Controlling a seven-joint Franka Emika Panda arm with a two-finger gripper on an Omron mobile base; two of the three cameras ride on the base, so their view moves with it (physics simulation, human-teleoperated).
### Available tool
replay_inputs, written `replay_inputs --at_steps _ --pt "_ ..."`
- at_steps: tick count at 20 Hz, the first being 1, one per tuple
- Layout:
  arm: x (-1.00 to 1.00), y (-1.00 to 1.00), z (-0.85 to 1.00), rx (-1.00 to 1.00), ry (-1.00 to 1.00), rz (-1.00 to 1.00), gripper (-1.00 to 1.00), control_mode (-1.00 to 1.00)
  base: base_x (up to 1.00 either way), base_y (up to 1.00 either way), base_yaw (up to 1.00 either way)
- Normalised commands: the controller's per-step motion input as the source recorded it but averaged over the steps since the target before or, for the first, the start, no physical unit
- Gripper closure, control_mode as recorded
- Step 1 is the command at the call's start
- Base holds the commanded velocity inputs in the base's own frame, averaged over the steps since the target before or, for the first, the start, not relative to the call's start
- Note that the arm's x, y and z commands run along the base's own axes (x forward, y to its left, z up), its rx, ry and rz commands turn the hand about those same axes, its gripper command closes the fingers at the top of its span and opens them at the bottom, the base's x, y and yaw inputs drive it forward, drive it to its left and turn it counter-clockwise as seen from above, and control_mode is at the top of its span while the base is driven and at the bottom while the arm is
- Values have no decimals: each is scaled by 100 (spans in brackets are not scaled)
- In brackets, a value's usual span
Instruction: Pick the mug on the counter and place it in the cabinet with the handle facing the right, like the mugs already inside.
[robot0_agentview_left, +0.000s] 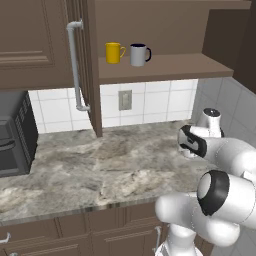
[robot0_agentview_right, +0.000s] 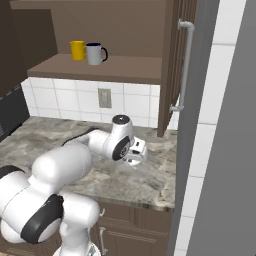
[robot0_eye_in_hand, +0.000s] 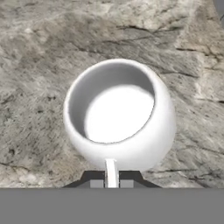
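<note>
My gripper (robot0_eye_in_hand: 111, 183) hangs low over the counter (robot0_agentview_left: 75, 165), jaws nearly shut on the thin white handle (robot0_eye_in_hand: 111, 171) of the mug (robot0_eye_in_hand: 120, 114), which sits upright on the stone below the open cabinet (robot0_agentview_left: 165, 67).

The white arm folds forward from the lower frame, its elbow bulky in the foreground and its wrist bent downward. The pincer (robot0_eye_in_hand: 111, 183) sits at bottom centre of the hand view, its dark tips close together.
</note>
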Motion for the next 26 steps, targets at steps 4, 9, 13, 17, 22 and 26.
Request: replay_inputs --at_steps 4,9,13,17,22,26 --pt "-2 36 24 0 -4 22 100 -100 0 0 0" --pt "7 45 25 0 -2 34 100 -100 0 0 0" --pt "10 38 8 4 1 35 100 -100 0 0 0" --pt "12 36 1 8 8 34 100 -100 0 0 0" --pt "13 34 0 13 6 35 100 -100 0 0 0" --pt "15 27 0 18 3 37 100 -100 0 0 0"
